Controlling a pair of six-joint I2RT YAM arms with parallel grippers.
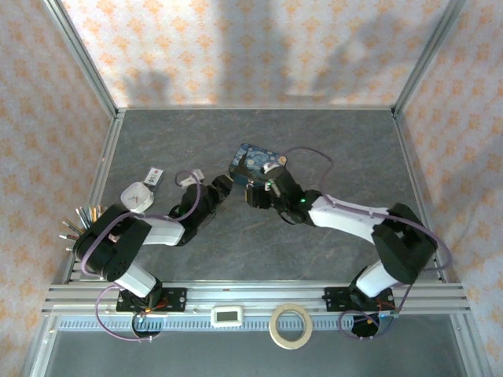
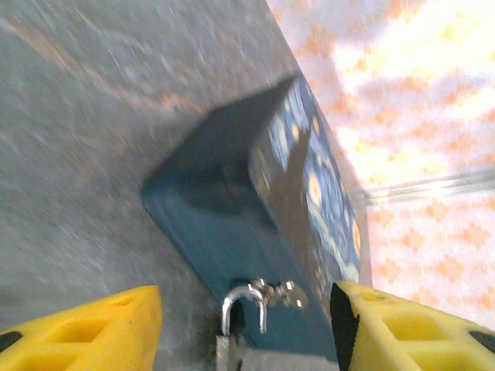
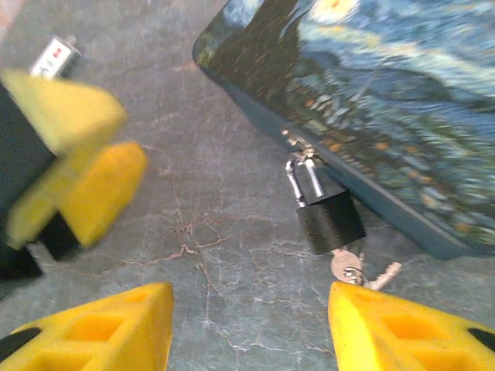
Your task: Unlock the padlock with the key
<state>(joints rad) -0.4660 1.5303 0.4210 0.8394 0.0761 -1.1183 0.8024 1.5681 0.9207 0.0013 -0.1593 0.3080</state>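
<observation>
Now the right gripper (image 3: 249,305) is released, jaws spread wide along the bottom edge, grasping nothing. Right of centre the black padlock (image 3: 331,220) lies on the grey table (image 3: 193,232), its shackle (image 3: 305,179) hooked to the starry-night tin (image 3: 402,116), the key (image 3: 348,267) at its lower end. The left gripper (image 2: 244,309) is released too, jaws flanking the shackle untouched.

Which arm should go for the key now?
Right, likely: the right gripper, open, is near the key at the base of the padlock; the left gripper sits off to one side, apart from it.
</observation>
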